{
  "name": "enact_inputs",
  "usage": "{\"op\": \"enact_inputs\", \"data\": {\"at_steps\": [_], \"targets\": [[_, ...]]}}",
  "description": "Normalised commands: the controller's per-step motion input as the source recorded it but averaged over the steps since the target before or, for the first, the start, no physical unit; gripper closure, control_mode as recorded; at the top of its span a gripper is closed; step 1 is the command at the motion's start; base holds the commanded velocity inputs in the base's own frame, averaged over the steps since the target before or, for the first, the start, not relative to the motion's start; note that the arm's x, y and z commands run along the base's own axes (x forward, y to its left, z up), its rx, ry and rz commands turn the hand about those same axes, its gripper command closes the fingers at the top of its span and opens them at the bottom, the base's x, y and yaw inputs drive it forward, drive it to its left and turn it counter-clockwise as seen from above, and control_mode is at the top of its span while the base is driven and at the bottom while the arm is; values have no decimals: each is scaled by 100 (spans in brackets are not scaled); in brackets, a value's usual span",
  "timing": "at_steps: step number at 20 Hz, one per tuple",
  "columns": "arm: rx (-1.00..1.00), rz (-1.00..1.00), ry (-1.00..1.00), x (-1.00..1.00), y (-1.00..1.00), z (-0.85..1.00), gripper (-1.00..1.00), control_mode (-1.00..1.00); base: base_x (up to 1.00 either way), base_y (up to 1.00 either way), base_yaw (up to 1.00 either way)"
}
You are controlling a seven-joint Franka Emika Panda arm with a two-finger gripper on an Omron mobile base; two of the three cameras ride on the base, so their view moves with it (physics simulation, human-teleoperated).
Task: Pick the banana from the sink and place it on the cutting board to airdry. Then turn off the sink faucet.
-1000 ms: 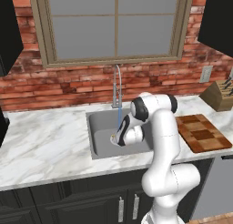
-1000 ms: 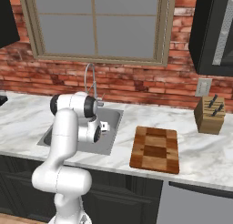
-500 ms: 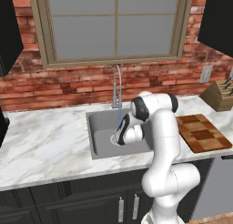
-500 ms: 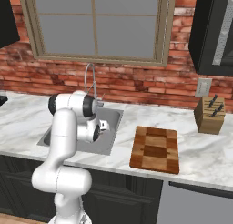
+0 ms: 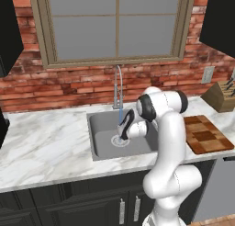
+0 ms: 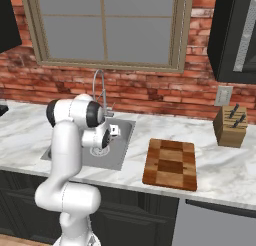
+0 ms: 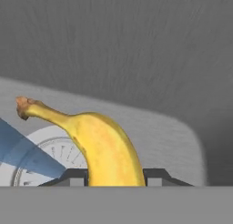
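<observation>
Dark fingers (image 7: 76, 175) closing on both flanks of the yellow banana (image 7: 107, 152), gripping it firmly low inside the sink (image 5: 103, 149). Banana stem curving up and away in the hand view, brown tip showing. Held above the sink floor beside the round drain (image 7: 54, 159), blue water stream (image 5: 120, 115) falling from the sink faucet (image 5: 118, 85) onto that drain. Arm bending down from the counter (image 5: 41, 147) edge into the grey basin. Cutting board (image 6: 171, 163) sitting bare on the marble to the sink's right, knife block (image 6: 230, 126) standing well beyond it near the brick wall (image 6: 150, 92).
</observation>
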Motion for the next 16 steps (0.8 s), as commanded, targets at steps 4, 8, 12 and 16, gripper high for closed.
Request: {"op": "enact_inputs", "data": {"at_steps": [4, 8, 12, 16], "targets": [[0, 0, 0, -19, -18, 65, 100, -100, 0, 0, 0], [0, 0, 0, -26, -9, 67, 100, -100, 0, 0, 0], [0, 0, 0, -33, -9, 64, 100, -100, 0, 0, 0], [0, 0, 0, -43, -20, 61, 100, -100, 0, 0, 0]]}}
